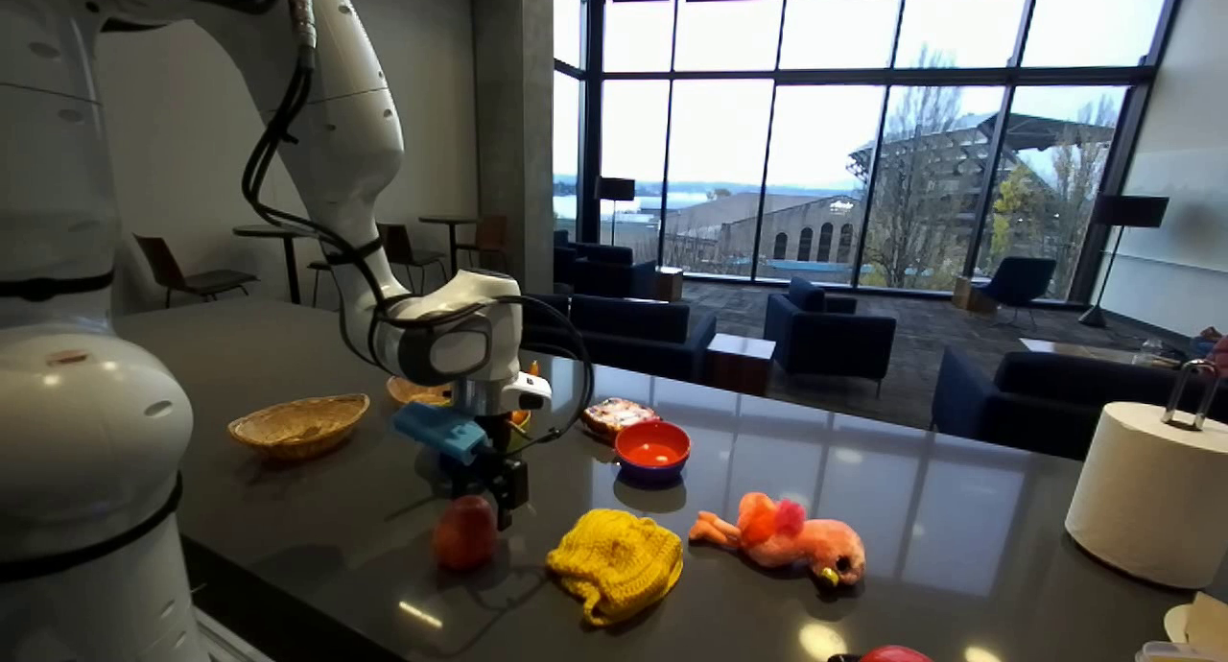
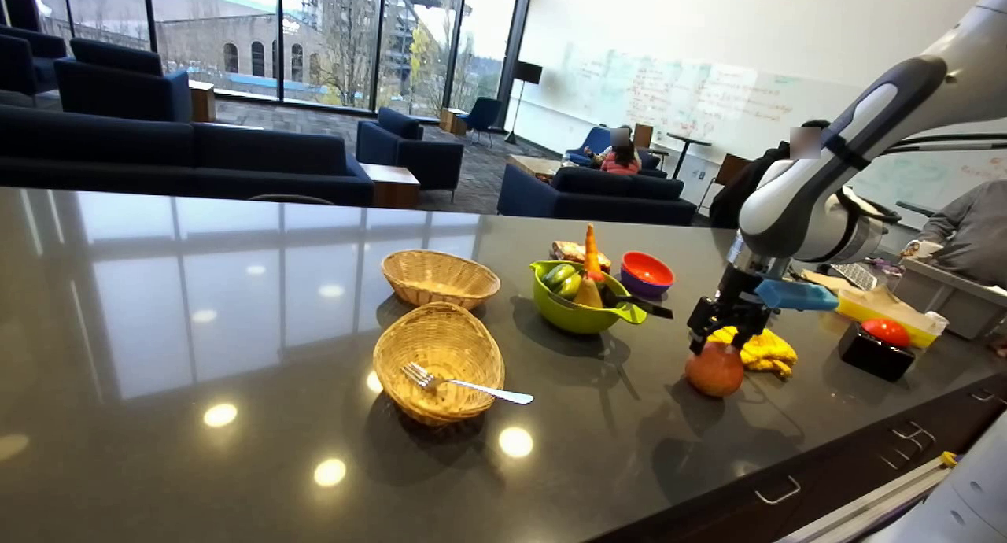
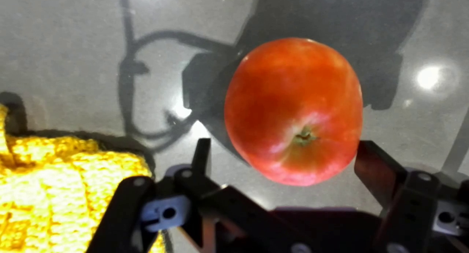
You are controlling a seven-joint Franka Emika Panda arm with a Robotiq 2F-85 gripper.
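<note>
Spanning Wide, Gripping Nothing

Looking across a glossy grey surface [image 2: 598,448] carrying a scatter of things. Seeing a white robot arm [image 1: 326,134] bending over it, aiming its hand [image 3: 284,148] downward. Finding that hand spread wide and having hold of nothing, straddling the apple [image 3: 295,99], probably set so far apart to clear the round sides; being unable, at one side, to tell touching from barely apart.

Noticing a paper roll [image 1: 1146,494] standing on end, likely for easy tearing. Meeting two wicker baskets [image 2: 472,346] sitting mouth up near each other, then a green bowl [image 2: 578,323] gathering green vegetables [image 2: 560,279], perhaps to prevent rolling. Passing a yellow knitted cloth [image 1: 619,561] slumping in folds, and a pink plush bird [image 1: 791,542] lying flat, probably too soft for standing. Spotting the apple resting on the surface near the cloth, dimple up, presumably sitting steadiest on its base. Ending with a fork [image 2: 470,384] resting its tines inside a basket and poking its handle over the rim, apparently being too long for lying flat.

Facing red handwriting [image 2: 720,94] on a whiteboard [image 2: 598,106], too blurred for reading. Catching a pale sign [image 1: 841,205] outdoors, too small for reading. Making out no brand or label.
</note>
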